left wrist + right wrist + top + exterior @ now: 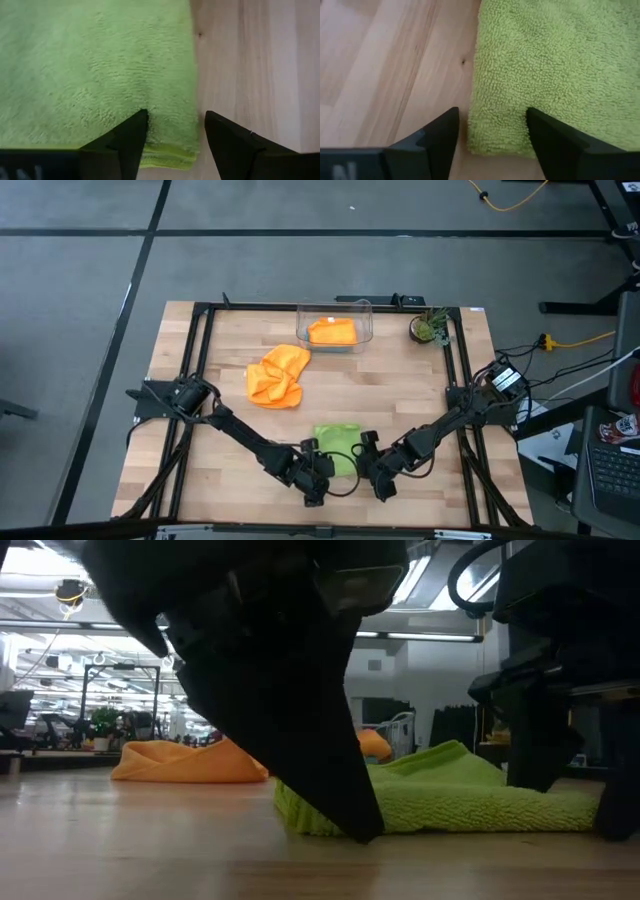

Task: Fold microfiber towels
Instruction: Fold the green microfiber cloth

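1. Lime green towel lies folded flat on the wooden bench, near the middle of the front edge. In the high view its long axis runs front-to-back, short edges facing the front and rear edges of the bench.
2. Left gripper sits at the towel's front-left corner. Fingers are apart and straddle the towel's edge: one finger over the cloth, the other over bare wood. Nothing clamped.
3. Right gripper sits at the front-right corner, mirrored. Fingers apart, one finger over the cloth, the other over bare wood. Nothing clamped.
4. Low view: both grippers are down at bench level on either side of the green towel; the towel shows as a low stack of layers, with a raised hump toward the rear.
5. Orange towel is crumpled in a loose heap, left of centre on the bench, well apart from the green one. No clear long axis.
6. Second orange towel lies in the clear plastic bin at the rear edge, middle.
7. Small potted plant stands near the rear-right corner.
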You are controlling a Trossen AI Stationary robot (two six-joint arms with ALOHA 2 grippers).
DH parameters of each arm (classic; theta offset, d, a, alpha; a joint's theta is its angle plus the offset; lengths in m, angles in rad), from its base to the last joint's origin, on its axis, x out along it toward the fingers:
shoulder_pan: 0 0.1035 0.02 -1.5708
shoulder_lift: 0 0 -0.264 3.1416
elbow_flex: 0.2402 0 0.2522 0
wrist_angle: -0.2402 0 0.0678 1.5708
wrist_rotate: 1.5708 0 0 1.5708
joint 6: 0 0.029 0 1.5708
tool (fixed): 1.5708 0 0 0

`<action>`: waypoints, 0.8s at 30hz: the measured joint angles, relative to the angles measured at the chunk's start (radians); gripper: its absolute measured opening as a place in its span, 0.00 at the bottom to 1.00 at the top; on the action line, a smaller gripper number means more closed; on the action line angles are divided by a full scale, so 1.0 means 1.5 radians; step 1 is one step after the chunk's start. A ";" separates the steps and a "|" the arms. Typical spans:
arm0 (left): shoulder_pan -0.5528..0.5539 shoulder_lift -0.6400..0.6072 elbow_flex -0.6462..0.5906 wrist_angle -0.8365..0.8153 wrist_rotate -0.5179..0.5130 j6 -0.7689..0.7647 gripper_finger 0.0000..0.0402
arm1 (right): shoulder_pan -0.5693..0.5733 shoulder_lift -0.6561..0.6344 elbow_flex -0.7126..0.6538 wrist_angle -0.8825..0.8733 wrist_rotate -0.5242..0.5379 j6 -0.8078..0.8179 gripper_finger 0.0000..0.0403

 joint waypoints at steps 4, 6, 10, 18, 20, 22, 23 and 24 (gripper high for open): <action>-0.001 0.001 -0.001 -0.021 -0.007 -0.037 0.38 | 0.000 0.001 0.000 -0.003 0.011 0.019 0.44; -0.003 0.001 -0.001 -0.023 -0.009 -0.059 0.31 | 0.000 0.001 0.000 -0.005 0.017 0.034 0.35; -0.005 -0.001 -0.003 -0.028 -0.014 -0.115 0.17 | -0.001 0.001 0.000 -0.008 0.018 0.050 0.16; -0.006 -0.013 0.032 -0.024 0.047 -0.179 0.01 | -0.001 -0.019 0.031 -0.064 -0.088 0.088 0.04; -0.006 -0.016 0.058 -0.030 0.074 -0.173 0.01 | -0.002 -0.027 0.051 -0.090 -0.123 0.088 0.03; -0.006 -0.018 0.086 -0.027 0.109 -0.171 0.01 | -0.001 -0.031 0.073 -0.120 -0.162 0.088 0.03; -0.005 -0.018 0.099 -0.028 0.125 -0.171 0.00 | -0.001 -0.032 0.086 -0.134 -0.179 0.088 0.03; -0.005 -0.018 0.111 -0.030 0.136 -0.170 0.00 | -0.001 -0.032 0.099 -0.150 -0.194 0.088 0.03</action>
